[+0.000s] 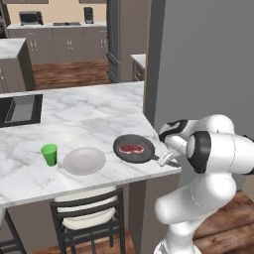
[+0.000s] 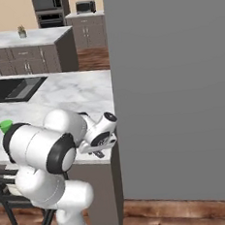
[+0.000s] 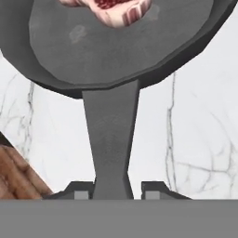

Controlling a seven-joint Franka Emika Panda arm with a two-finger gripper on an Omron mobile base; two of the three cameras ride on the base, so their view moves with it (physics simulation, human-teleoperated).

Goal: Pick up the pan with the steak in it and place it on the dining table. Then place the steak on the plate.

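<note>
White arm bent low at dining table (image 1: 89,119) edge, fingers (image 3: 80,191) loosely flanking pan (image 1: 134,148) handle

The light is even and soft, without a visible lamp. The white-grey veined marble dining table (image 1: 99,106) is bright, with no glare. Faint soft shadows lie beside the small round dark grey frying pan (image 1: 135,149). The hand view is slightly blurry and pixelated.

Pan (image 1: 135,148) dark grey. Steak (image 1: 132,147) red, whitish marbling. Plate (image 1: 84,160) pale grey-white. Cup (image 1: 49,154) green. Counter (image 1: 79,121) white marble, grey veins. Chair (image 1: 89,213) dark, cushion seemingly cream.
</note>
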